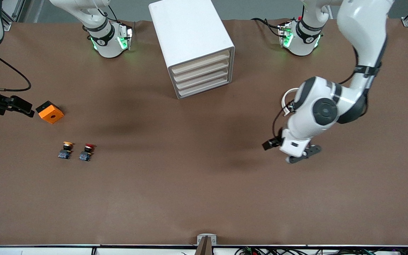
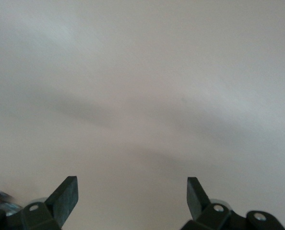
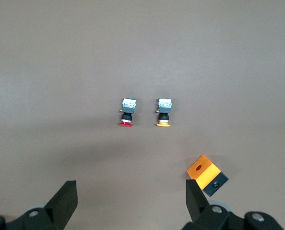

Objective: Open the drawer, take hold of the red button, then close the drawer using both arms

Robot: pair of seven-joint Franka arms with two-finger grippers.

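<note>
Lying beside yellow button [image 1: 66,149], button [image 1: 86,152], drawer [image 1: 200,62] closed

The table [image 1: 204,198] has a plain brown top. A white cabinet [image 1: 186,32] with four shallow drawers stands on it near the edge where the robot bases are, about midway between the two green-lit bases [image 1: 110,42], which also stand by that edge. Toward the right arm's end lies an orange cube [image 1: 50,112]. Nearer to the front camera than the cube, two small buttons lie side by side: the red-capped button [image 1: 86,152] and the yellow-capped button [image 1: 66,150], close but apart.
</note>
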